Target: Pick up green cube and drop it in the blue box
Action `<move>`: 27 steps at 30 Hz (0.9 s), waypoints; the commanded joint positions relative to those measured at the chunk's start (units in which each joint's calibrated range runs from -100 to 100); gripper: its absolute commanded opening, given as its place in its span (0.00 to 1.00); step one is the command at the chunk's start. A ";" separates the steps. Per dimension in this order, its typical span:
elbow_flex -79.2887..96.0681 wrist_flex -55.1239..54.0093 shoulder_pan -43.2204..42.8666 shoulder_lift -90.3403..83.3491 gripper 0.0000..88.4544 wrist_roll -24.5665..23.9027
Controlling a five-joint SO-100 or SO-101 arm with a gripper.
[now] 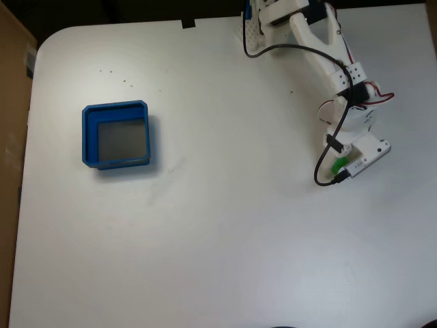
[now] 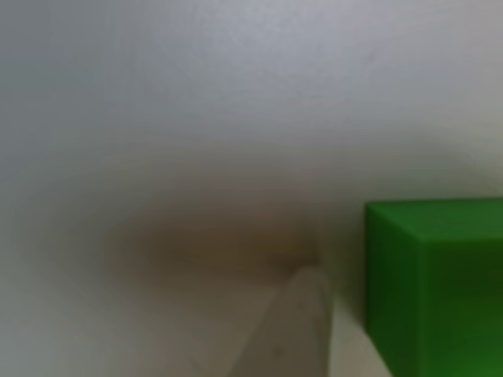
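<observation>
Arm bent down over the green cube (image 1: 339, 165) at the right side of the white table (image 1: 218, 232).

From my fixed view the gripper (image 1: 343, 162) sat right on the cube — only a sliver of green showed beneath the wrist, and I could not tell whether the jaws were apart or clamped. The other view was blurred, the cube (image 2: 436, 287) filling its lower right corner on the tabletop. The blue box (image 1: 117, 134) lay well apart, far left.

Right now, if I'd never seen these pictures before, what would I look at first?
Probably the blue box, bright against the white table at the left of the fixed view. Next, the white arm reaching in from the top right, with the green cube peeking out right at the gripper. In the other view that cube looks huge, bottom right.
</observation>
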 commanded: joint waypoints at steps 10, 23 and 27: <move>-3.34 -0.17 0.35 -0.71 0.33 -0.20; -3.61 -0.34 0.78 -0.87 0.33 -0.24; -3.61 -0.34 0.93 -0.96 0.33 -0.20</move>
